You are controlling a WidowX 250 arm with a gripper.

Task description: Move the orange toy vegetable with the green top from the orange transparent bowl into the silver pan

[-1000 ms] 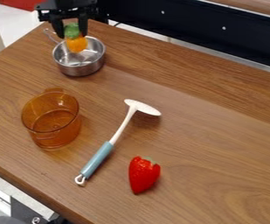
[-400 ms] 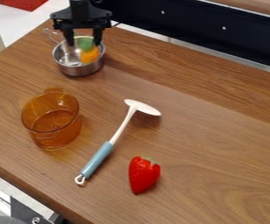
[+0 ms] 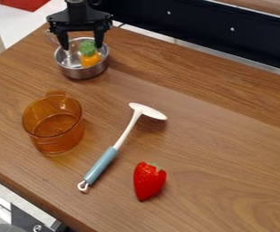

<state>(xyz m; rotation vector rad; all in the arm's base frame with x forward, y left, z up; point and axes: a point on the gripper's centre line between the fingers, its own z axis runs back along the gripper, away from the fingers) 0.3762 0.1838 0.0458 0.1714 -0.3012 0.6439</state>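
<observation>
Camera view: black gripper (image 3: 82,47) at upper left, over the metal pan (image 3: 80,72). Fingers (image 3: 99,40) released, spread wide, one on each side of the orange toy vegetable with green top (image 3: 90,59); nothing clamped between them. Toy sits inside the pan, green end toward the gripper, pan wall all round it. Pan handle (image 3: 50,35) points to upper left, partly behind the gripper. Below the pan, well apart: see-through amber pot (image 3: 53,129), upright. Right of the pot, white utensil with flat head and blue-gray grip (image 3: 101,166), lying slantwise, head up and right, hanging loop at lower left. Toy strawberry (image 3: 148,181) right of the grip, near it, tip down. All on wooden table (image 3: 227,149). Dark panel (image 3: 202,29) along the back edge; red object (image 3: 24,4) beyond the table, top left corner.
</observation>
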